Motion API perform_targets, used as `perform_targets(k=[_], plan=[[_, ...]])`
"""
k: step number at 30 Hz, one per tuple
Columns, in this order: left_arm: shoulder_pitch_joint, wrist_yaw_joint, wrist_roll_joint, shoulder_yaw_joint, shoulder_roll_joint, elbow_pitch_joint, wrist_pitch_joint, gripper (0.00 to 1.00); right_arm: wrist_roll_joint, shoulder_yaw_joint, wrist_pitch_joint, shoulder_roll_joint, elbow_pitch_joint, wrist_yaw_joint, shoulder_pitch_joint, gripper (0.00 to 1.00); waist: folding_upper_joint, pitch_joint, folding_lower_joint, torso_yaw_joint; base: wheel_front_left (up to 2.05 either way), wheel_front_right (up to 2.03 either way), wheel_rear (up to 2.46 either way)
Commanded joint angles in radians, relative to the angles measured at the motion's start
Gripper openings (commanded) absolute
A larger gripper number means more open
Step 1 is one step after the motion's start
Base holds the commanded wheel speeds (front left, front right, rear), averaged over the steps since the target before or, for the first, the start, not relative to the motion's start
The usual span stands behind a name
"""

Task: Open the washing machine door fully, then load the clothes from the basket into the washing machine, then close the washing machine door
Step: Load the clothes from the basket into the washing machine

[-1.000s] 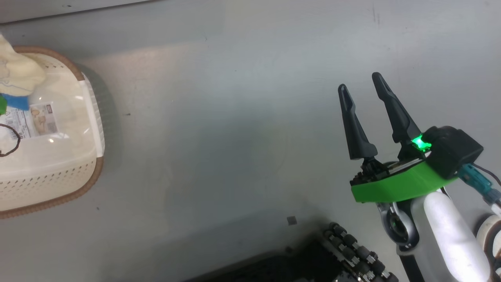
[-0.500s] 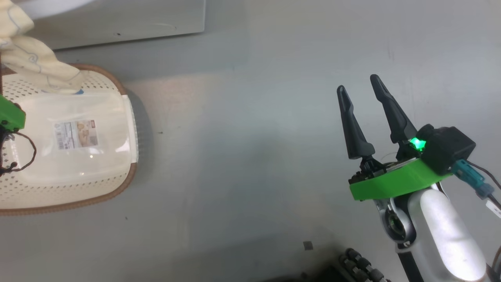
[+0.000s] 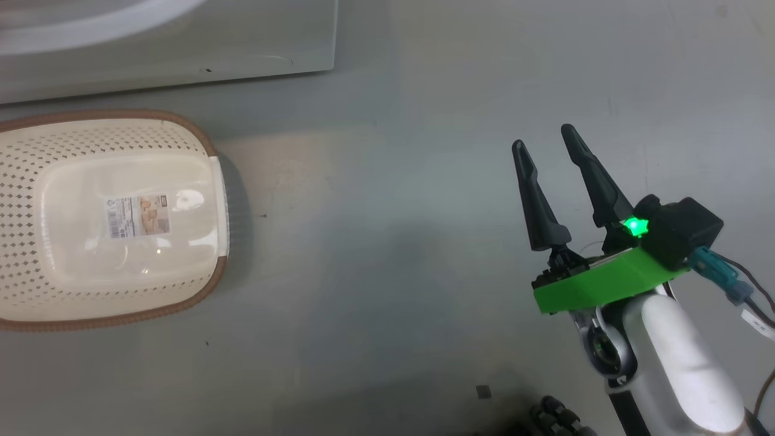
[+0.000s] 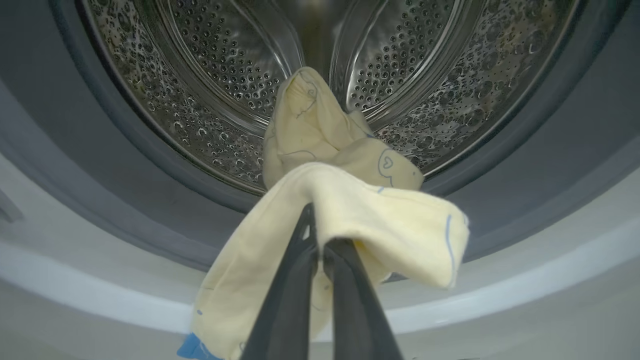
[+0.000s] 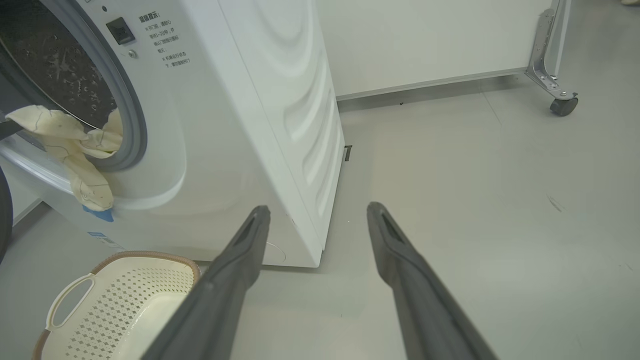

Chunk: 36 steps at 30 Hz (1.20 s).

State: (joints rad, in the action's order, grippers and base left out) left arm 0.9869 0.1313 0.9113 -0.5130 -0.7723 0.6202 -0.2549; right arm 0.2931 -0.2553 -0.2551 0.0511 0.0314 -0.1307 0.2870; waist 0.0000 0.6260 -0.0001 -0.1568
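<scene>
- Left gripper (image 4: pixel 320 232): logged in the left wrist view. Both dark fingers are clenched together on a fold of the clothes (image 4: pixel 350 210), and their tips are covered by the fabric.
- Clothes: cream-yellow fabric with a thin blue line print, held at the mouth of the washing machine (image 5: pixel 240 125). One end is laid over the grey gasket (image 4: pixel 100 170) towards the perforated steel drum (image 4: pixel 210 75). The other end hangs outside and ends in a blue trim patch (image 4: pixel 192 347).
- Right gripper (image 3: pixel 543 137): the fingers are spread apart with nothing between them. It is held above the floor (image 3: pixel 393 242), well apart from the basket (image 3: pixel 36 157).
- Basket: cream, perforated and brown-rimmed, set on the floor near the machine's front. A paper label (image 3: pixel 138 216) is seen uncovered on its floor. Its left end is cut off in the head view, and a white side handle (image 5: pixel 70 300) is supplied by the right wrist view.
- Washing machine: the white front and ribbed side panel are given by the right wrist view, where the fabric trails down from the opening.
- Not resolved: the printed text (image 5: pixel 170 42) on the front is too small to read. A dark curved edge at that view's left border is cut off and not identified.
- Room: smooth grey floor, a pale panel (image 5: pixel 425 40) behind, and a metal leg on a caster (image 5: pixel 563 106) far right.
</scene>
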Motion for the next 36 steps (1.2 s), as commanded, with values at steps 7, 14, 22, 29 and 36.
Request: perform_targets(k=[7, 14, 22, 29, 36], plan=[[0.134, -0.001, 0.008, 0.010, -0.133, -0.094, 0.055, 0.00, 0.024, -0.027, -0.007, -0.001, -0.038, 0.000, 0.009, 1.00, 0.0000, 0.052, 0.0001, -0.030, 0.00, 0.00, 0.00], [0.314, -0.001, 0.063, -0.033, -0.200, -0.155, 0.203, 0.00, 0.048, -0.042, -0.007, -0.001, -0.057, 0.000, 0.015, 1.00, 0.0000, 0.117, 0.0001, -0.063, 0.00, 0.00, 0.00], [0.544, -0.001, 0.072, -0.102, -0.249, -0.106, 0.297, 0.00, 0.073, -0.066, -0.007, -0.001, -0.077, 0.000, 0.020, 1.00, 0.0000, 0.188, 0.0001, -0.102, 0.00, 0.00, 0.00], [0.780, -0.001, 0.060, -0.147, -0.236, -0.022, 0.267, 0.00, 0.089, -0.097, -0.007, -0.001, -0.098, 0.000, 0.029, 1.00, 0.0000, 0.249, 0.0001, -0.137, 0.00, 0.00, 0.00], [0.958, -0.001, 0.017, -0.198, -0.176, 0.115, 0.123, 0.00, 0.100, -0.108, -0.007, -0.001, -0.114, 0.000, 0.033, 1.00, 0.0000, 0.292, 0.0001, -0.142, 0.00, 0.00, 0.00]])
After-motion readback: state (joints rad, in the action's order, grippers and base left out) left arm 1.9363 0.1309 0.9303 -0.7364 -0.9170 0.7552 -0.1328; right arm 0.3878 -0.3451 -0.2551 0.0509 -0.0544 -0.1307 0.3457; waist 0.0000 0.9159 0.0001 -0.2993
